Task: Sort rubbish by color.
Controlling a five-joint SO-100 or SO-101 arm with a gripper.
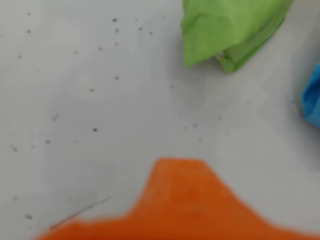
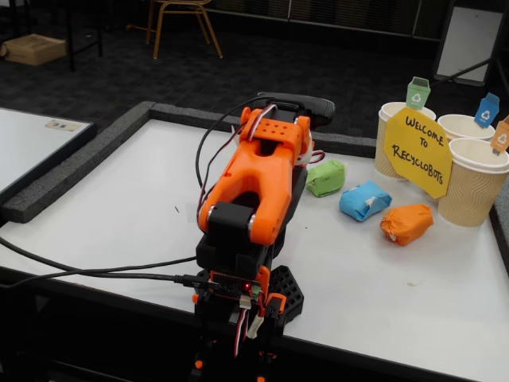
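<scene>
Lying unseen by the wrist view, orange lump (image 2: 406, 223) beside blue lump (image 2: 364, 200); gripper state unreadable

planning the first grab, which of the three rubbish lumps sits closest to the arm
The green lump, leftmost of the row in the fixed view, right beside the arm. The blue lump and orange lump lie farther right, toward the cups.

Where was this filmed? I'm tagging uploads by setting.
Probably a demo stand in a hall or classroom: a yellow "Welcome to Recyclobots" sign, tagged paper cups, and a chair on dark floor behind.
</scene>
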